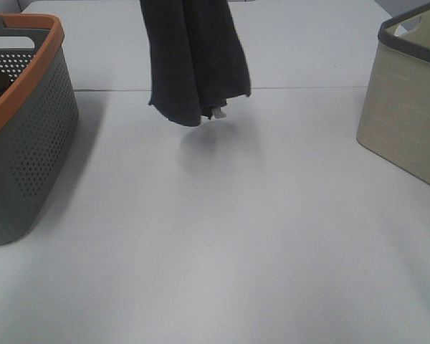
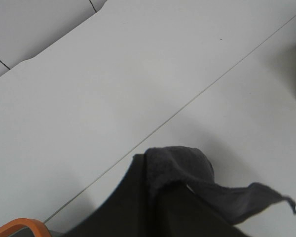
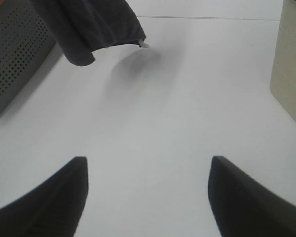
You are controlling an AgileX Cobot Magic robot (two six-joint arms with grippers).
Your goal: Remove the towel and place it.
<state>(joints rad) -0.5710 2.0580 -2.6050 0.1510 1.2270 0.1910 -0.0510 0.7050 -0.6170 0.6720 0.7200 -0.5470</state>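
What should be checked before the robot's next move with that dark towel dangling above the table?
1. Is the towel off the table? ok, it hangs with its shadow below.
2. Is the left gripper holding the towel? ok, cloth bunches at it.
3. Is the right gripper free? ok, open and empty above the table.
4. Is the table bare under the towel? ok.
5. Do the grey basket and beige basket stand apart from the towel? ok, one at each side.
6. Is the beige basket's inside empty? cannot tell, hidden.
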